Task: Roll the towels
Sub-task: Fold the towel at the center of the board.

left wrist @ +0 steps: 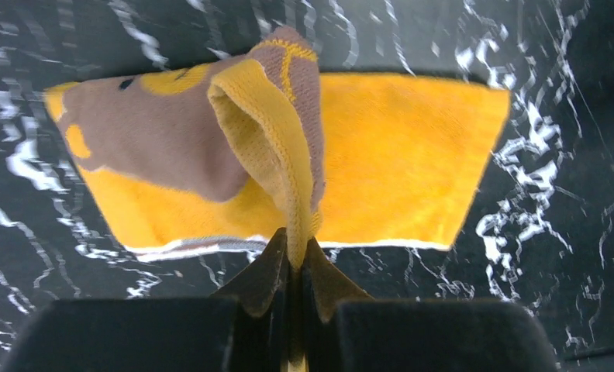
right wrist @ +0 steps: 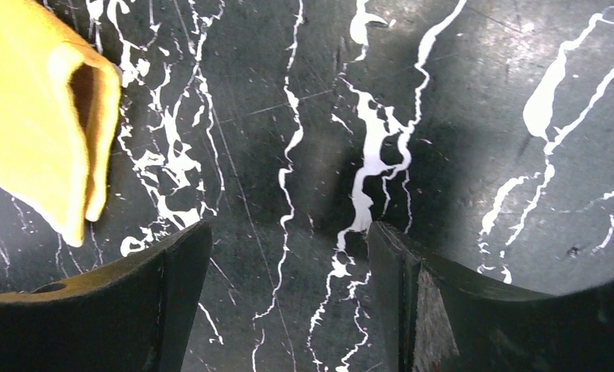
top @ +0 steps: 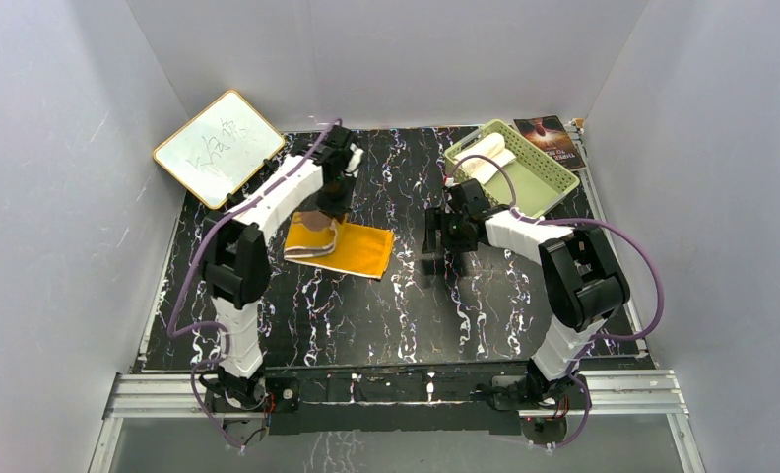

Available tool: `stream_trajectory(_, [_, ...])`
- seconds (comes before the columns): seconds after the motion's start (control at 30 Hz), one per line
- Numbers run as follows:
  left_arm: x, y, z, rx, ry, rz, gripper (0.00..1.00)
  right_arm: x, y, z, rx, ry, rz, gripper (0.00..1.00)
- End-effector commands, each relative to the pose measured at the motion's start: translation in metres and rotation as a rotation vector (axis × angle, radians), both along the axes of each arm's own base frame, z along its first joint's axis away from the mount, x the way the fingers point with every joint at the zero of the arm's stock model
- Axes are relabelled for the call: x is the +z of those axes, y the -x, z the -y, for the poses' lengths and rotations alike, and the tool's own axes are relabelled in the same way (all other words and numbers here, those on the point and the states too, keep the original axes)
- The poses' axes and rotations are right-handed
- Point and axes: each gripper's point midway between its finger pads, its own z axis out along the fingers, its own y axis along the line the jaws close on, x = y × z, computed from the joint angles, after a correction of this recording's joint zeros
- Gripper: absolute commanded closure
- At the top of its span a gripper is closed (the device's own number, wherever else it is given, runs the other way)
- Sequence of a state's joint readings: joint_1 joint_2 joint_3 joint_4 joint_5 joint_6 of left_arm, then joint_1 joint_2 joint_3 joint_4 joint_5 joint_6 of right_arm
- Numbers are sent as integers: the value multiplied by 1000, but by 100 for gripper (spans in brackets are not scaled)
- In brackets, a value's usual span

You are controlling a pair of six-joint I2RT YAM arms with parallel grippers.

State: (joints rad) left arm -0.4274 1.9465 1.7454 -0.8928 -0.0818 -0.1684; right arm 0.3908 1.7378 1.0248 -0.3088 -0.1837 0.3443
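Yellow towel (top: 358,252) is lying flat on the black marbled table (top: 386,320), a bit left of the middle, out in front of the left arm (top: 268,202). Closest to the bases there's just bare marble.

Moving out, the left arm reaches over the towel's left end. In the left wrist view, its jaws are pressed together on a ribbed edge of the yellow towel (left wrist: 405,155), pinching it and pulling that end up off the table. The lifted flap is folded back over the flat part, so you can see a brownish underside with yellow markings.

The right arm (top: 524,232) hangs over bare table just to the right of the towel. Its jaws are spread wide with nothing between them but marble. In the right wrist view, the towel's doubled-over edge (right wrist: 32,101) pokes in at the upper left, not touching either jaw.

Further back on the right, the cream towel (top: 489,158) sits inside the pale green basket (top: 542,153), at its far-left end. Behind the basket there's a dark booklet (top: 551,138). Far left, a whiteboard (top: 219,146) with a wooden frame is propped by the wall.
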Motion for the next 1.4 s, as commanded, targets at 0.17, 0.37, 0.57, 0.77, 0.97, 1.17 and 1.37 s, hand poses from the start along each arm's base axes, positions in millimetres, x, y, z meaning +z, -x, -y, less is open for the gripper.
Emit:
stream_trajectory(0.17, [13, 59, 40, -173, 55, -166, 100, 20, -9, 10, -15, 32, 62, 28])
stream_trajectory(0.37, [13, 73, 49, -191, 88, -185, 100, 18, -9, 7, -9, 16, 48, 27])
stream_trajectory(0.57, [2, 62, 72, -136, 205, -127, 100, 17, -6, 7, -9, 15, 46, 27])
stream_trajectory(0.77, [-3, 53, 83, -73, 271, -83, 100, 13, -1, 10, -8, 23, 35, 27])
stream_trajectory(0.97, [-6, 49, 91, -40, 318, -68, 92, 11, 1, 9, -2, 16, 25, 26])
stream_trajectory(1.17, [11, 45, 101, -44, 419, 5, 47, 22, -1, 9, -3, 12, 62, 24])
stream_trajectory(1.37, [76, 2, 63, 17, 608, 249, 27, 82, -8, -21, 29, -119, 243, 24])
